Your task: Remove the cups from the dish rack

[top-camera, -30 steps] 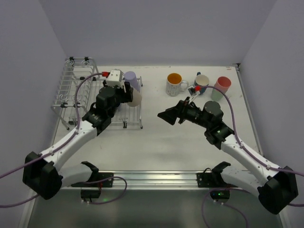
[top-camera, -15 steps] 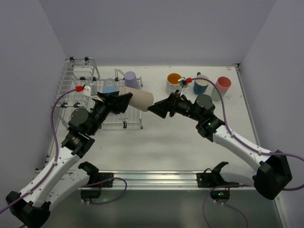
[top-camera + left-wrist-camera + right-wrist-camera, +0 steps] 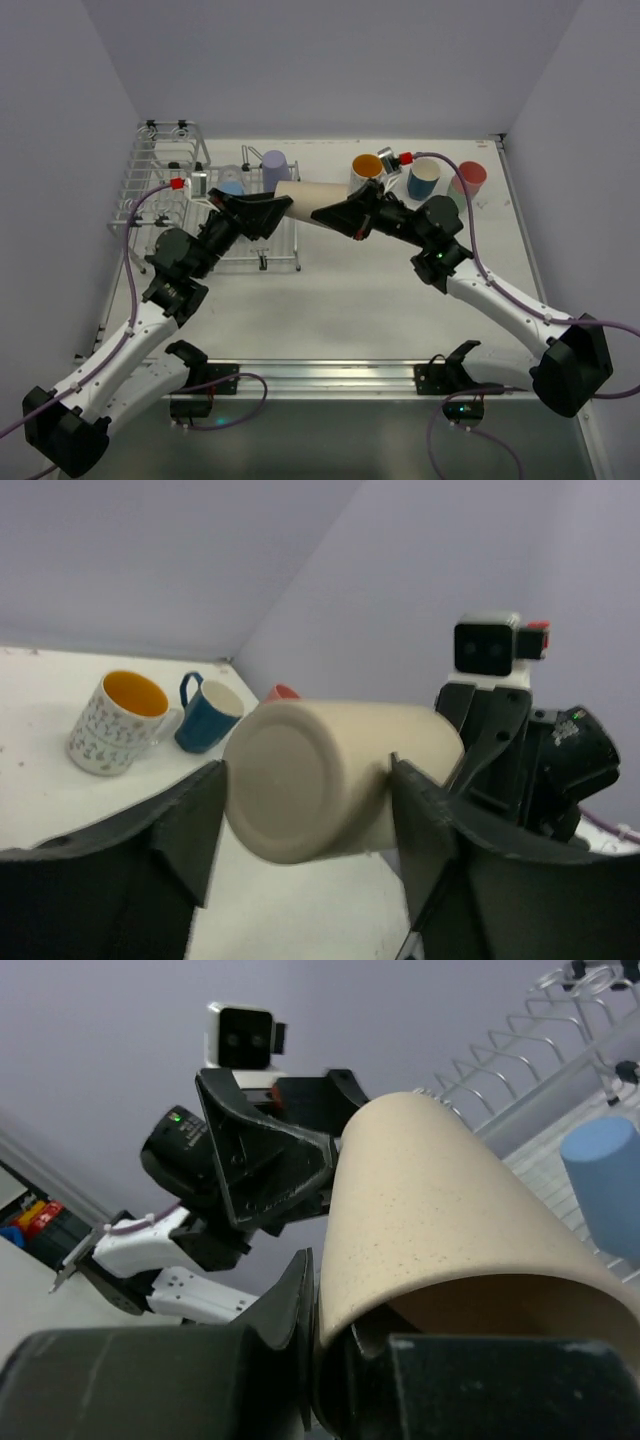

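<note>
We see the white table point(image 3: 330, 290), with the dish rack point(image 3: 150, 190) at its far left. Over the rack's right edge the beige cup point(image 3: 305, 195) lies sideways in the air between both arms. The left gripper point(image 3: 272, 210) is opening around its closed base. The right gripper point(image 3: 335, 218) straddles the open rim and grips it. A lilac cup point(image 3: 275, 167) and a blue cup point(image 3: 231, 188) sit in the rack. A speckled mug point(image 3: 368, 172), a dark blue mug point(image 3: 424, 178) and a pink cup point(image 3: 467, 178) stand on the table to the right.
</note>
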Robot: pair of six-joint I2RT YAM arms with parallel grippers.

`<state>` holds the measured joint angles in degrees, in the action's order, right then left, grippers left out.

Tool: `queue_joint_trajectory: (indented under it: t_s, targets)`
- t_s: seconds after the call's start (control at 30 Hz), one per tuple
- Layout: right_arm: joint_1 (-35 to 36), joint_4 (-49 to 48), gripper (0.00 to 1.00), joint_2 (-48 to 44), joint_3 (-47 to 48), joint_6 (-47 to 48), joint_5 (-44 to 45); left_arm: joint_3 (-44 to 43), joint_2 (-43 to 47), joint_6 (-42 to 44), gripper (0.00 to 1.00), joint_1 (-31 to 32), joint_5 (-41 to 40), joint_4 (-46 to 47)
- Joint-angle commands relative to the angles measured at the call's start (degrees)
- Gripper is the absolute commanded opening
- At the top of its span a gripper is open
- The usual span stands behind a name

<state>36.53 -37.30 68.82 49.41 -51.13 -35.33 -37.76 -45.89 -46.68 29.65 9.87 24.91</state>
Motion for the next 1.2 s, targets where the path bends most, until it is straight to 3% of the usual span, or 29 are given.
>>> queue_joint_trajectory:
  t_s: [0.0, 0.07, 0.13, 0.27, 0.3, 0.33, 0.47, 0.67, 1.17]
  targets:
    - [0.5, -4.3, 0.00, -1.8, 1.0, 1.4, 3.4, 1.5, -0.3, 1.3, 0.77, 0.8, 4.9, 1.5]
    - [0.4, -0.3, 0.00, -2.8, 1.5, 4.2, 5.1, 1.3, 0.5, 4.1, 0.88, 0.8, 4.2, -1.0]
    - [0.4, 10.1, 0.00, -4.4, 2.5, 10.1, 10.0, 0.4, 1.4, 6.8, 0.96, 0.8, 1.6, -7.7]
    - [0.2, 38.4, 0.00, -3.2, 10.7, 27.7, 21.1, -3.0, 4.9, 16.1, 1.00, 0.8, -7.7, -24.2]
    - [-0.1, 43.1, 0.00, -2.2, 12.4, 30.0, 23.2, -3.3, 5.3, 17.2, 1.00, 0.8, -11.8, -27.7]
    - [-0.2, 46.5, 0.00, -1.2, 13.6, 31.9, 28.6, -3.4, 5.6, 18.3, 1.00, 0.8, -13.3, -29.5]
    - [-2.2, 62.0, 0.00, 6.4, 21.0, 39.8, 35.2, -1.8, 6.8, 20.6, 1.00, 0.8, -16.9, -36.1]
    - [-3.7, 75.2, 0.00, 18.4, 30.5, 44.4, 42.4, -0.1, 7.1, 21.7, 1.00, 0.8, -18.4, -39.3]
    - [-9.5, 89.3, 0.03, 36.3, 44.6, 54.9, 41.1, -4.7, 0.9, 23.8, 1.00, 0.8, -25.1, -40.5]
